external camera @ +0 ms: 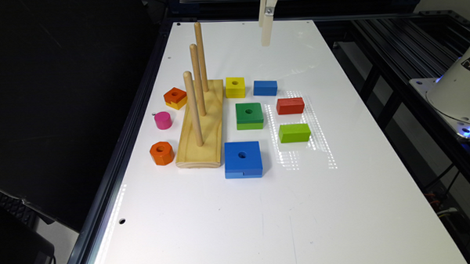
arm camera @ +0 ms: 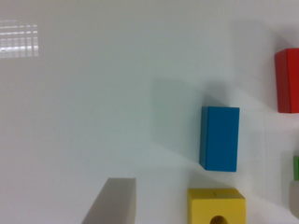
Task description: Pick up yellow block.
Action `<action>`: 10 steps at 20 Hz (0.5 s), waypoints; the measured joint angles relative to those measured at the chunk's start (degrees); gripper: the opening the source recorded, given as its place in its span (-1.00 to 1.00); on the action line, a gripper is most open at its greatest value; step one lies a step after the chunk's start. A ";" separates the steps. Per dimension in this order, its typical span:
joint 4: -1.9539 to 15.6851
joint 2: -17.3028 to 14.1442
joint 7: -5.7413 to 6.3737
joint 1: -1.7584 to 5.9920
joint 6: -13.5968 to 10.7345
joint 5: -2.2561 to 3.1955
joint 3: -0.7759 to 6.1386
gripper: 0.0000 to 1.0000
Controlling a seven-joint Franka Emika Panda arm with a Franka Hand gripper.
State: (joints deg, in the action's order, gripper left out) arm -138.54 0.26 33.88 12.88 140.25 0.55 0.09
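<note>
Going from the exterior view's left to its right across the white bench [external camera: 237, 210], an orange-topped block [external camera: 175, 97], a pink cylinder [external camera: 163, 120] and an orange octagonal piece [external camera: 161, 153] are met first. Next comes the wooden peg stand [external camera: 203, 125] with its three upright dowels. Just beside the stand's far end the yellow block [external camera: 235, 87] is found, flat on the bench with its hole facing up and nothing touching it. In front of it, a green holed square [external camera: 249, 115] and a larger blue holed square [external camera: 243, 159] are lined up. Further right lie a blue rectangular block [external camera: 265, 88], a red block [external camera: 290, 105] and a lime-green block [external camera: 294, 132].

The pincer [external camera: 266, 27] is seen high above the far part of the bench, well apart from every block. In the wrist view the yellow block [arm camera: 216, 205] is cut off at the frame's edge, beside the blue rectangular block [arm camera: 219, 138]. Whether the pincer is open or closed cannot be told; nothing is seen gripped.

The task is judged barely begun: the block has not been reached or lifted. Centring over it, descent, closing and raising are all left.
</note>
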 joint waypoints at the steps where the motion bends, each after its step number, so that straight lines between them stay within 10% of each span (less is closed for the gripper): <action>1: 0.06 -0.02 0.00 0.00 0.00 0.00 0.03 1.00; 10: 3.17 -2.39 0.00 -0.06 -0.10 -0.02 0.40 1.00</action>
State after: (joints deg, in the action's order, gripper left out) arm -135.37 -2.13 33.88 12.81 140.16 0.53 0.49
